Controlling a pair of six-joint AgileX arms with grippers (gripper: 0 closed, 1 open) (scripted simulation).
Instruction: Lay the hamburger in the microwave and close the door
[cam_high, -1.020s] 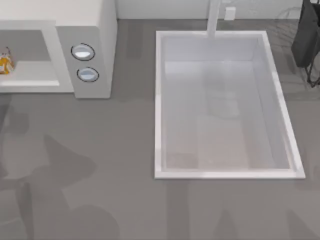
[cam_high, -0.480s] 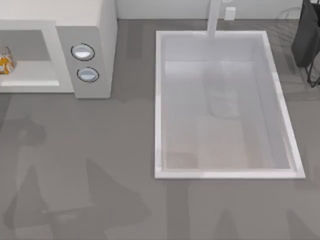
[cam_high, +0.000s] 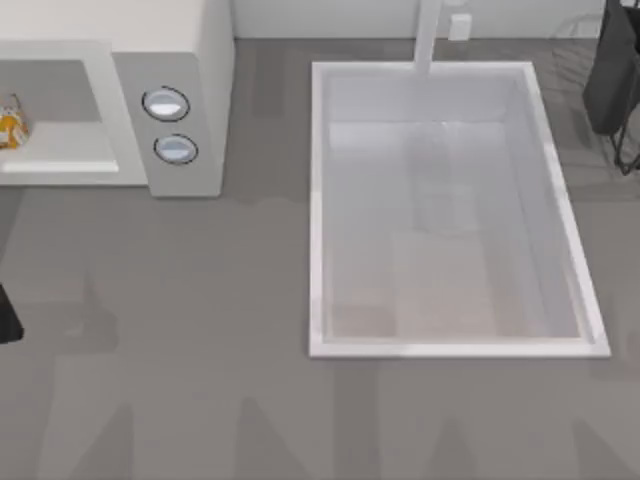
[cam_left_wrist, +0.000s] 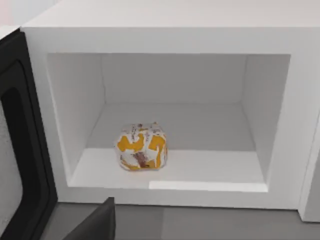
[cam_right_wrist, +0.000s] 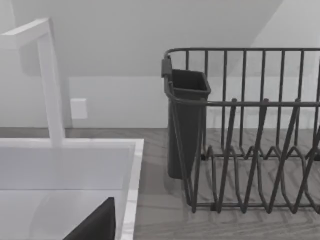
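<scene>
Left wrist view: hamburger (cam_left_wrist: 142, 147) on the floor of the microwave (cam_left_wrist: 165, 30) cavity, toward the front edge, left of centre; a dark fingertip of the left hand (cam_left_wrist: 97, 224) shows low in the picture, outside the cavity and apart from the hamburger; whether that hand is spread or pressed together cannot be told; hamburger a small rounded bundle, white paper wrapper with orange-yellow patches and a reddish mark; print on the wrapper too small to read; door (cam_left_wrist: 22, 150) swung open beside the cavity, dark frame, greyish window.
Top view: microwave (cam_high: 190, 60) at the tabletop's (cam_high: 200, 330) far left, two round knobs (cam_high: 170, 125) on its panel; hamburger (cam_high: 10, 125) inside; white sink (cam_high: 317, 200) to its right.
Right wrist view: dark dish rack (cam_right_wrist: 250, 130), sink (cam_right_wrist: 131, 175), tall white faucet (cam_right_wrist: 50, 85); right hand's state cannot be told.
</scene>
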